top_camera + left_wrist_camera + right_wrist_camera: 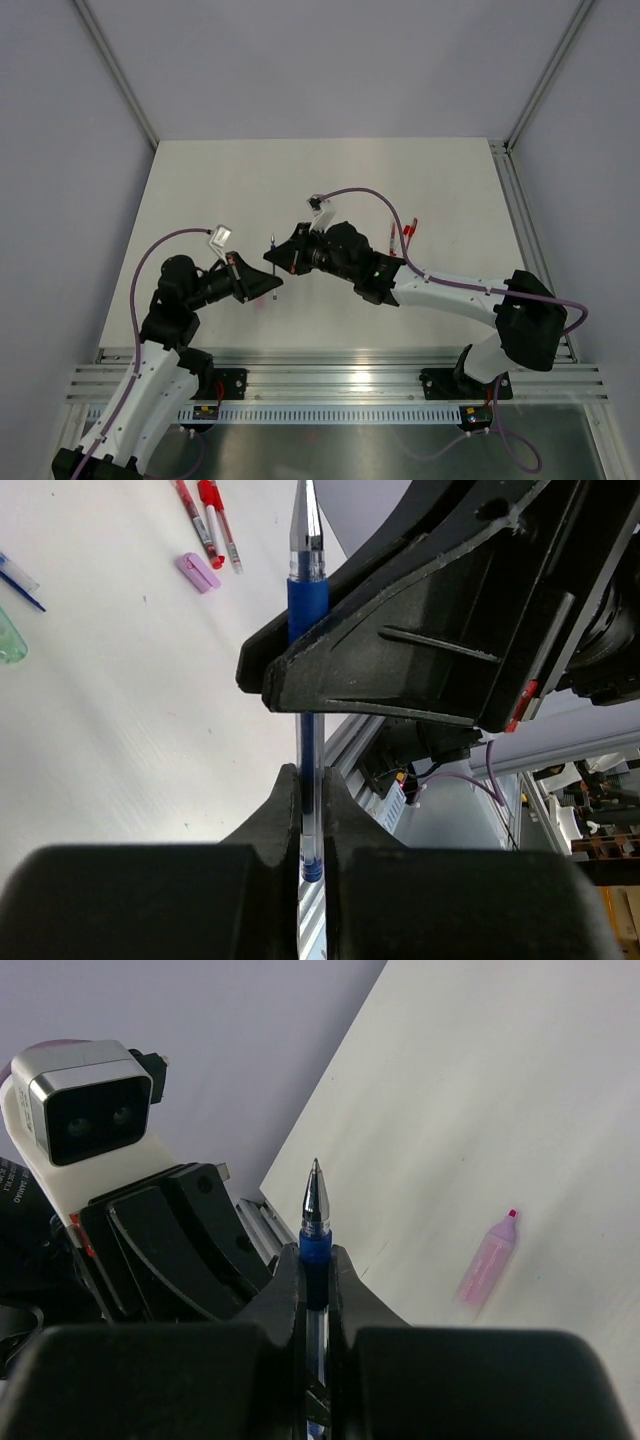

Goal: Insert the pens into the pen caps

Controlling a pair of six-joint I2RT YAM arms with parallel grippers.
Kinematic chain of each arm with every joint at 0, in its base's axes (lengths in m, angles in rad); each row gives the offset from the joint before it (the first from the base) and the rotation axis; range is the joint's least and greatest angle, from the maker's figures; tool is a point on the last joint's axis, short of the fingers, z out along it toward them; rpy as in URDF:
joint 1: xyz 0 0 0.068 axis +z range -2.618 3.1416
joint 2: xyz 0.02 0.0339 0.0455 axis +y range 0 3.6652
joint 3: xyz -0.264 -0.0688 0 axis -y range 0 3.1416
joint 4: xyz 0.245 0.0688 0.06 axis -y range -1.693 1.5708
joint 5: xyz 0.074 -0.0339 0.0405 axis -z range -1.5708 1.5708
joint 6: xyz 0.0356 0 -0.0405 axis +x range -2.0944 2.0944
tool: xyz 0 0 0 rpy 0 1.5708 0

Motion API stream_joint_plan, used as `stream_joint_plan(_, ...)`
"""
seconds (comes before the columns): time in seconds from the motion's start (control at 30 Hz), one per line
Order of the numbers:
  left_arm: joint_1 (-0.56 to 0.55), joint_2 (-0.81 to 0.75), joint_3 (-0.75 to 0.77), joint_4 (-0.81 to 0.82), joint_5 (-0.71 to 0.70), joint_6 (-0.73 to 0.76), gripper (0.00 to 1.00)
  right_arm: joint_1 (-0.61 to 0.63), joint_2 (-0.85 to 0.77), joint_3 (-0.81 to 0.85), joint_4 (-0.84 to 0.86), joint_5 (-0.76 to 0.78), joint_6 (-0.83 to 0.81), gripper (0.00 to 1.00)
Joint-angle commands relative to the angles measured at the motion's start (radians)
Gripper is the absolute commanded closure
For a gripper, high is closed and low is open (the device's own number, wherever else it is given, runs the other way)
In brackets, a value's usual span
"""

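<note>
One blue pen point(272, 244) is held above the table by both grippers, its silver tip bare and no cap on it. My left gripper point(312, 780) is shut on the clear barrel near the pen's tail end. My right gripper point(316, 1260) is shut on the blue grip section just under the tip point(316, 1185); its fingers point(400, 670) cross the pen in the left wrist view. A pale pink highlighter lies on the table below. Two red pens point(210, 520), a pink cap point(198, 572), a clear and blue pen point(20, 580) cap and a pale green highlighter point(8, 638) lie farther off.
The white table point(200, 190) ends in a metal rail point(330, 380) at the near edge, where both arm bases sit. Grey walls enclose the other three sides. The red pens point(400, 236) lie right of the right arm's wrist.
</note>
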State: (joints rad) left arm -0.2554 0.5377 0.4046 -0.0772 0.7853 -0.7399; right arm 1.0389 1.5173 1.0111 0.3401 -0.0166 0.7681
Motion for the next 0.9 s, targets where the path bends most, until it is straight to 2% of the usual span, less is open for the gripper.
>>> stream_joint_plan(0.0,-0.004,-0.019,0.060,0.013,0.005,0.030,1.00,0.003,-0.008,0.001,0.037,-0.031,0.008,0.98)
stream_joint_plan(0.07,-0.004,-0.027,0.079,-0.024,-0.024,0.065,1.00,0.003,-0.012,0.020,-0.007,-0.029,-0.021,0.84)
stream_joint_plan(0.1,-0.004,-0.038,0.108,-0.076,-0.035,0.082,1.00,0.003,-0.020,0.030,-0.068,-0.025,-0.033,0.67)
stream_joint_plan(0.2,-0.004,-0.057,0.183,-0.212,-0.122,0.196,1.00,-0.008,-0.069,0.023,-0.153,-0.010,-0.081,0.55)
stream_joint_plan(0.3,-0.004,-0.053,0.240,-0.321,-0.201,0.263,1.00,-0.043,-0.144,-0.017,-0.199,-0.026,-0.108,0.55)
stream_joint_plan(0.37,-0.004,-0.059,0.266,-0.349,-0.242,0.300,1.00,-0.072,-0.172,-0.061,-0.223,-0.055,-0.131,0.59)
stream_joint_plan(0.43,-0.002,-0.073,0.269,-0.372,-0.261,0.322,1.00,-0.159,-0.160,-0.072,-0.333,-0.080,-0.159,0.67)
stream_joint_plan(0.47,-0.002,-0.076,0.275,-0.381,-0.264,0.330,1.00,-0.160,-0.142,-0.068,-0.334,-0.092,-0.167,0.71)
stream_joint_plan(0.5,-0.002,-0.081,0.278,-0.384,-0.265,0.338,1.00,-0.218,-0.117,-0.049,-0.416,-0.104,-0.174,0.76)
stream_joint_plan(0.57,-0.004,-0.099,0.287,-0.401,-0.277,0.358,1.00,-0.263,-0.035,-0.023,-0.466,-0.108,-0.210,0.82)
stream_joint_plan(0.67,-0.004,-0.123,0.284,-0.429,-0.304,0.372,1.00,-0.301,0.081,0.073,-0.581,-0.046,-0.263,0.81)
stream_joint_plan(0.87,-0.039,-0.145,0.275,-0.441,-0.313,0.375,1.00,-0.323,0.323,0.289,-0.670,0.004,-0.296,0.73)
